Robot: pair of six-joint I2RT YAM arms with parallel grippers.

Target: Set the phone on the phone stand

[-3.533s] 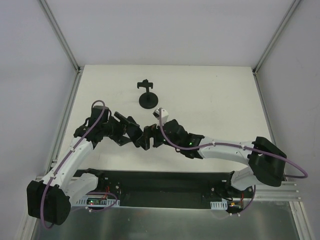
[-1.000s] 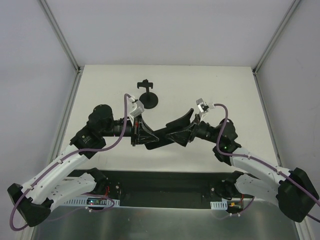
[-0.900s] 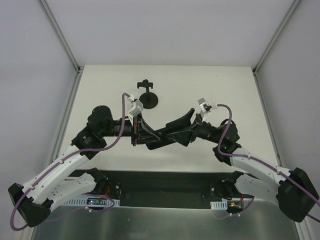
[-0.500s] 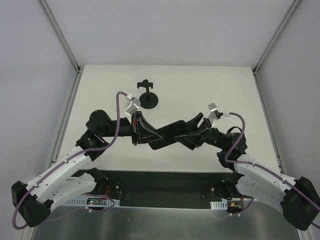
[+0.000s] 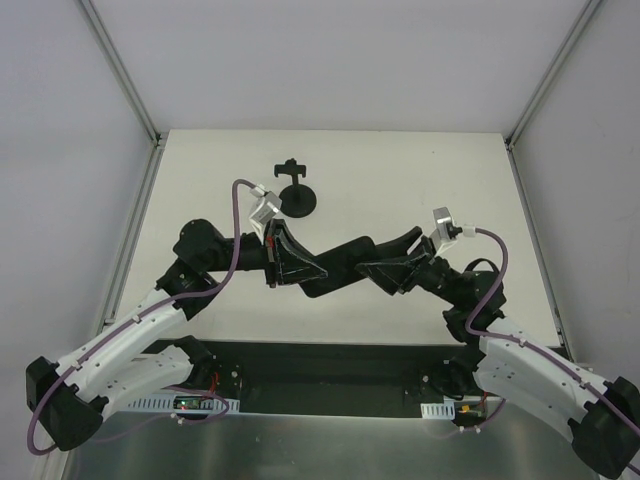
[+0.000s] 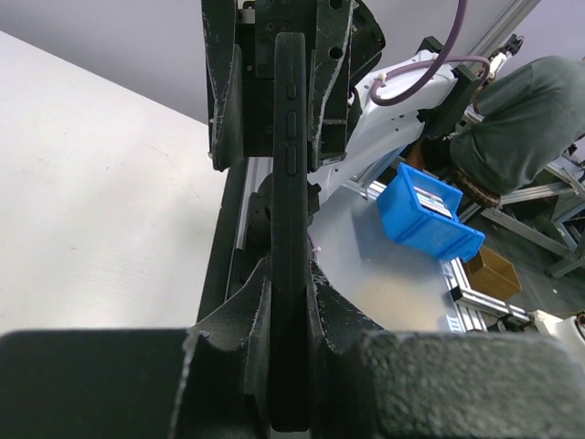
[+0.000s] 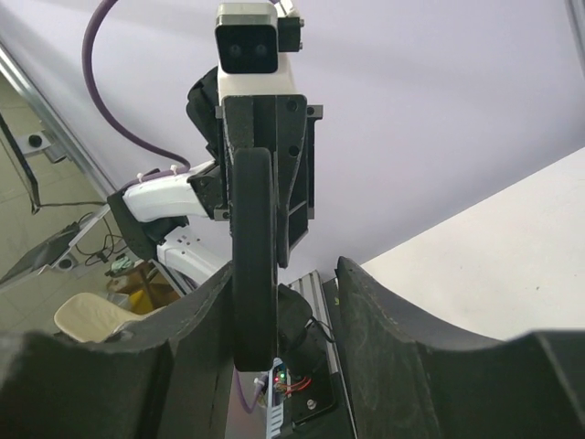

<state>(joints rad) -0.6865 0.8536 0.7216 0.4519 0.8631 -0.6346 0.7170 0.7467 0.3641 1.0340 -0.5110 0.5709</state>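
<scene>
Pinching the slim glossy black phone (image 6: 289,183) edge-on, left claw (image 6: 289,297) faces spread right claw (image 7: 285,297).

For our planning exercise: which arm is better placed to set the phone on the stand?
Left. The left claw clamps the phone and is nearer the phone stand; the right claw is open around it.

Bright, even overhead light; tabletop (image 5: 420,180) reads near white, with only faint, soft shadows. Top view sharp, no glare. Wrist views: left end effector (image 6: 291,302) and right end effector (image 7: 281,274) blur close to the lens.
</scene>
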